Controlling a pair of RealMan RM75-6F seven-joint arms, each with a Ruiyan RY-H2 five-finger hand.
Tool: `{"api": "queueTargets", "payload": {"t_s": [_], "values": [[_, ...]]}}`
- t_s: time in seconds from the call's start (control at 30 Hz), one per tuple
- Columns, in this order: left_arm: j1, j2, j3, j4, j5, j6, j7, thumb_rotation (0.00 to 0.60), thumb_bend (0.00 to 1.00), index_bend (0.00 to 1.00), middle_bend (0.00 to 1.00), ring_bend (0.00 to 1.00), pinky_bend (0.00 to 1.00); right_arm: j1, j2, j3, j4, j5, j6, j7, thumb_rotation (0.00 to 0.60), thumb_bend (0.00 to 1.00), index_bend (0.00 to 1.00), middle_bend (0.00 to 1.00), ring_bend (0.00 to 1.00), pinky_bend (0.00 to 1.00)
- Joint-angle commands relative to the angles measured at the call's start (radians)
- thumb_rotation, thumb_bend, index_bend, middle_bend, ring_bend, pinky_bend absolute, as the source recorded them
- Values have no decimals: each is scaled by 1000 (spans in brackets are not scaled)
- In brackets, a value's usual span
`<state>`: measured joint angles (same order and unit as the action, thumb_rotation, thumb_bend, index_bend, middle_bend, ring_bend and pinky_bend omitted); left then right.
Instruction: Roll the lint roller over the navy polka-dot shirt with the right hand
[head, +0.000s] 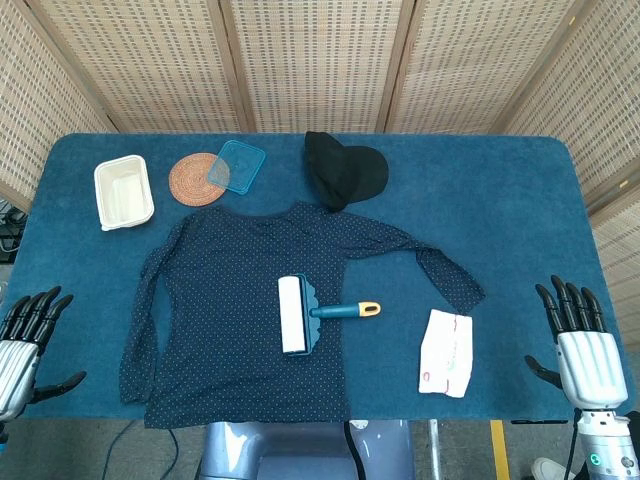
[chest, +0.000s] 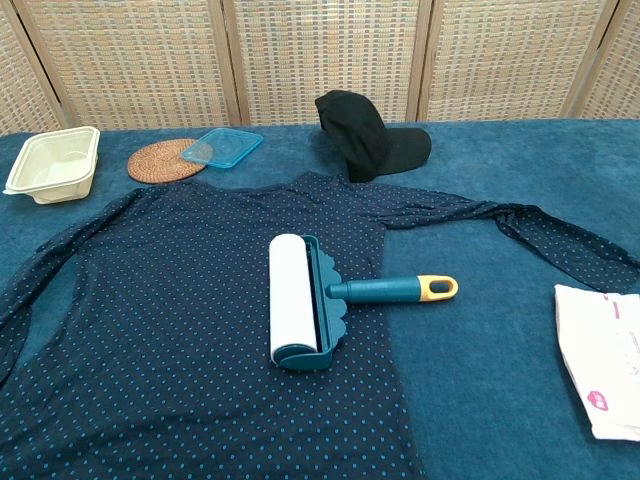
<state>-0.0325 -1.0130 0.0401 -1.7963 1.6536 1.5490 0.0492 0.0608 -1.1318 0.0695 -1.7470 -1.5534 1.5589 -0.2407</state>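
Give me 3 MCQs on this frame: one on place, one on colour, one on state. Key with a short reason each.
1. Where does the lint roller lie?
A. on the navy polka-dot shirt
B. in the white container
C. under the black cap

2. What colour is the tip of the roller's handle?
A. red
B. yellow
C. white

3. What is the right hand doing?
A. holding the roller
B. pressing on the shirt
C. open, holding nothing, at the table edge

Key:
1 A: the roller's drum rests on the shirt's body, with the handle pointing off its edge towards the right hand.
2 B: the teal handle ends in a yellow tip.
3 C: its fingers are spread, apart from the roller; the left hand is likewise open.
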Motion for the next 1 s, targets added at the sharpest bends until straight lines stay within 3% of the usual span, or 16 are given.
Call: {"api": "queueTargets", "payload": {"t_s": [0.03,0.3,0.37,0.43,0.47,0.5,0.53,0.57,0.6,0.67,0.73,0.83,1.0], "values": [[0,-1,0,0,0,1,0,600,0,0,0,0,0,0,1,-2,-2,2,-5,-3,600,0,0,0,0,0],[-9,-3,-6,2,-7,-13,-8,600,0,0,0,0,0,34,-10,10,-3,16,-60,15,600,0,0,0,0,0],[-17,-7,-10,3,-13,-26,-6,600,0,0,0,0,0,85,-7,30,-18,20,-125,-19,600,0,0,1,0,0],[-26,-8,-12,1,-22,-45,-2,600,0,0,0,0,0,146,-3,66,-52,47,-198,-74,600,0,0,84,82,0],[-32,-8,-16,-2,-32,-56,-1,600,0,0,0,0,0,194,-10,99,-73,62,-241,-114,600,0,0,219,221,20],[-35,-8,-19,-3,-39,-61,1,600,0,0,0,0,0,225,-22,120,-84,74,-266,-133,600,0,0,402,415,106],[-37,-9,-21,-5,-44,-65,3,600,0,0,0,0,0,256,-37,139,-91,89,-296,-145,600,0,0,516,535,208],[-39,-9,-23,-5,-51,-69,2,600,0,0,0,0,0,286,-51,155,-95,108,-326,-165,600,0,0,654,677,413],[-41,-9,-24,-6,-55,-73,2,600,0,0,0,0,0,306,-60,165,-96,122,-347,-183,600,0,0,740,771,626],[-46,-7,-29,-6,-69,-83,-3,600,0,0,0,0,0,356,-85,186,-100,166,-401,-228,600,0,0,824,872,892],[-50,-6,-34,-6,-83,-92,-6,600,0,0,0,0,0,402,-110,205,-105,232,-452,-284,600,0,0,891,953,998],[-59,-5,-39,-2,-105,-113,-13,600,0,0,0,0,0,484,-177,234,-103,376,-511,-407,600,0,0,955,999,1000],[-68,-3,-43,3,-127,-134,-22,600,0,0,0,0,0,589,-270,234,-108,614,-526,-617,600,0,0,997,1000,1000]]}}
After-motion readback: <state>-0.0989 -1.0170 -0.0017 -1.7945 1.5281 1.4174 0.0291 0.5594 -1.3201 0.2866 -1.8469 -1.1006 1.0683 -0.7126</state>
